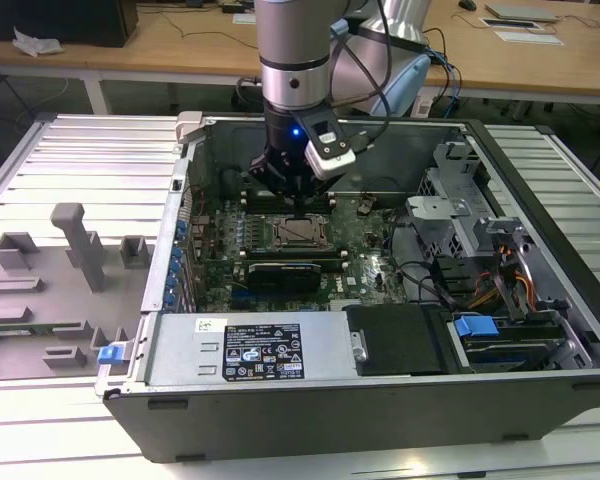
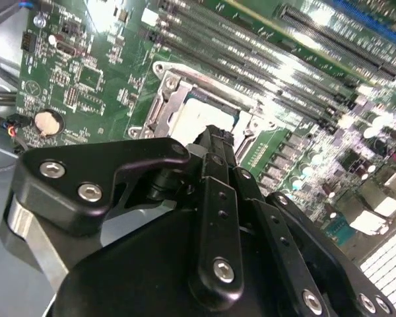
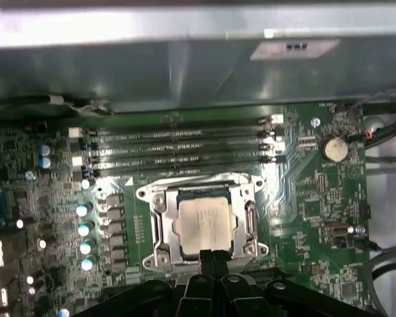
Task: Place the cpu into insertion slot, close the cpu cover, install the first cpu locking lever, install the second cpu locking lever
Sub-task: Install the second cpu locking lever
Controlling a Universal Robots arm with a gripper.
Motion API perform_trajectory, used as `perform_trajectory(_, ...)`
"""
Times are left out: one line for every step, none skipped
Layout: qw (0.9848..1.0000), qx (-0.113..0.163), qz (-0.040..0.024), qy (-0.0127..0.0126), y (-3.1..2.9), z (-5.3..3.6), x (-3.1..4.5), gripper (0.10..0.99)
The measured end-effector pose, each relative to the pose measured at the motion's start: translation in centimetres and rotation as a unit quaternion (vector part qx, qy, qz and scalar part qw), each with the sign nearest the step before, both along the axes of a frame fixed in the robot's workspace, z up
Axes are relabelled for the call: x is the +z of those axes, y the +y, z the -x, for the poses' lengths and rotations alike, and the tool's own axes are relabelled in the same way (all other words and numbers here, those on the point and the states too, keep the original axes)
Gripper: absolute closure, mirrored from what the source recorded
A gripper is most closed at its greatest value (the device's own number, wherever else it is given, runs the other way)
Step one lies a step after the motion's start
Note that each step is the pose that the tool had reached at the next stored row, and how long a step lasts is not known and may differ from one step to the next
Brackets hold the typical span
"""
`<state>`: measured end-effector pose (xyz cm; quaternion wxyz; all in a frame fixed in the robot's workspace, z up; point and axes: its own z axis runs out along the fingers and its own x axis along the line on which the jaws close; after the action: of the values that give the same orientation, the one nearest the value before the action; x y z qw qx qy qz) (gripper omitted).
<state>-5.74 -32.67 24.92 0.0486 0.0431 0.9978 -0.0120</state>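
Hovering inside an open computer case, the gripper hangs just above the cpu, which lies in the insertion slot near the middle of the green motherboard. In the exterior view the cpu cover lies flat around the chip. A black expansion card runs along the near side of the socket; a drive cage and cable bundle crowd the exterior view's right, and the case wall rises on its left.

In the second wrist view the gripper's fingers are drawn together with nothing between them, their tips over the edge of the cpu. Memory slots run right beside the cover's silvery frame — little room on that side. A coin battery sits well apart on the board.

In the first wrist view the pale chip shows through the cover's window, the fingertips at its edge. Four memory slots lie between the socket and the case wall; a row of capacitors flanks one side — the coin battery the other.
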Motion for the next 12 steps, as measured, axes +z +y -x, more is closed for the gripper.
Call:
perform_trajectory(1.0,0.0,-0.0007,0.0001,-0.37,0.0,0.0,0.98)
perform_trajectory(1.0,0.0,-0.0024,0.0,-0.72,0.0,-0.02,0.98)
perform_trajectory(1.0,0.0,-0.0044,0.0,-1.04,0.0,-0.04,0.98)
perform_trajectory(0.9999,0.0,-0.0102,0.0001,-1.87,0.0,-0.09,0.98)
perform_trajectory(0.9999,0.0,-0.0136,0.0,-2.18,0.0,-0.16,0.98)
perform_trajectory(0.9999,0.0,-0.0167,0.0,-2.37,0.0,-0.23,0.98)
perform_trajectory(0.9998,0.0,-0.0208,0.0,-2.58,0.0,-0.34,0.98)
perform_trajectory(0.9997,0.0,-0.0231,0.0001,-2.69,0.0,-0.42,0.98)
perform_trajectory(0.9997,0.0,-0.0261,0.0,-2.8,0.01,-0.51,0.98)
perform_trajectory(0.9996,0.0,-0.03,0.0,-2.95,0.02,-0.63,0.98)
perform_trajectory(0.9994,0.0,-0.0343,0.0001,-3.18,0.04,-0.8,0.98)
perform_trajectory(0.9993,0.0,-0.0362,0.0,-3.32,0.05,-0.89,0.98)
